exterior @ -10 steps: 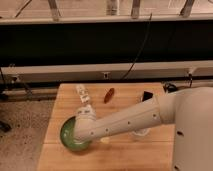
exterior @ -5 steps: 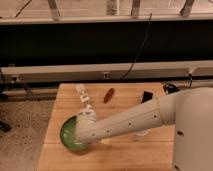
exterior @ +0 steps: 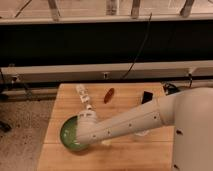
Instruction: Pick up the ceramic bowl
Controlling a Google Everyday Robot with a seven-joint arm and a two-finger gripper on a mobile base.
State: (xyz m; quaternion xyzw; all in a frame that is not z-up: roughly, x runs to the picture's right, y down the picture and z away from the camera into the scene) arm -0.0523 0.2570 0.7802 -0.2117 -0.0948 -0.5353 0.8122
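Note:
The ceramic bowl [exterior: 69,135] is round, shallow and glossy green. It sits on the wooden table [exterior: 125,107] near the front left corner. My white arm reaches in from the right. Its end, with the gripper [exterior: 86,136], is down over the bowl's right rim and covers that side of the bowl. The wrist hides how the gripper meets the rim.
A white, bottle-like object [exterior: 83,95] lies at the back of the table. A reddish-brown item [exterior: 109,95] lies to its right, and a small black object [exterior: 147,97] sits near the back right. Bare floor [exterior: 22,130] lies to the left of the table. A dark wall with cables runs behind it.

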